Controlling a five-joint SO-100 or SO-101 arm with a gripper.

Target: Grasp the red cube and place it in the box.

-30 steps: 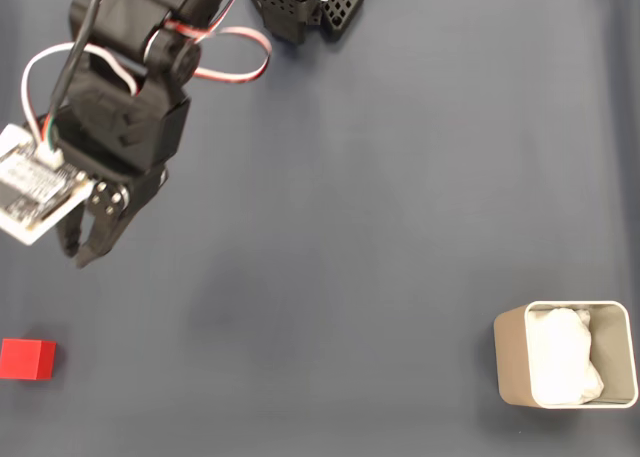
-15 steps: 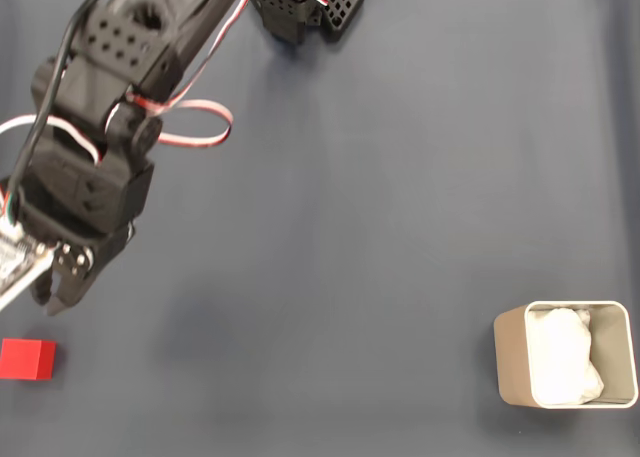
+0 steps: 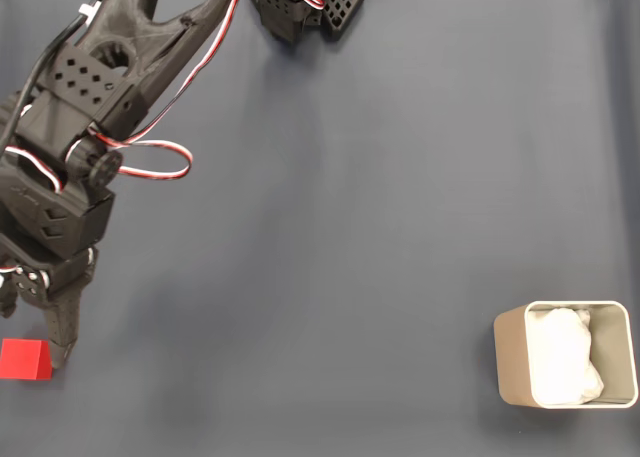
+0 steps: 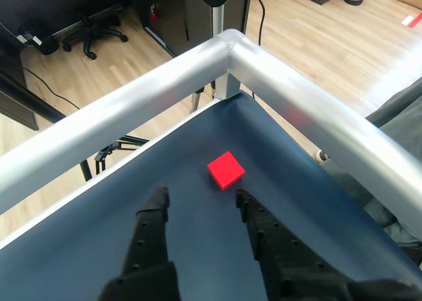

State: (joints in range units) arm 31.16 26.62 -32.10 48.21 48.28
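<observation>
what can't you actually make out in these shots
- Fixed view: the red cube sits at the left edge, with the claw overlapping its corner.
- Fixed view: the box floor is hidden by crumpled white paper.
- Wrist view: the claw's base runs off the bottom edge.

Wrist cam: I see my black two-finger hand (image 4: 200, 199) coming in from the bottom edge, fingers parted w/ a clear gap. Small bright red cube (image 4: 225, 170) sits flat on the dark blue bench (image 4: 198, 248), just ahead of the fingertips, nearer the right one, not touching. Silver metal rail (image 4: 224, 47) frames the bench corner; wood floor and an office chair beyond.
</observation>
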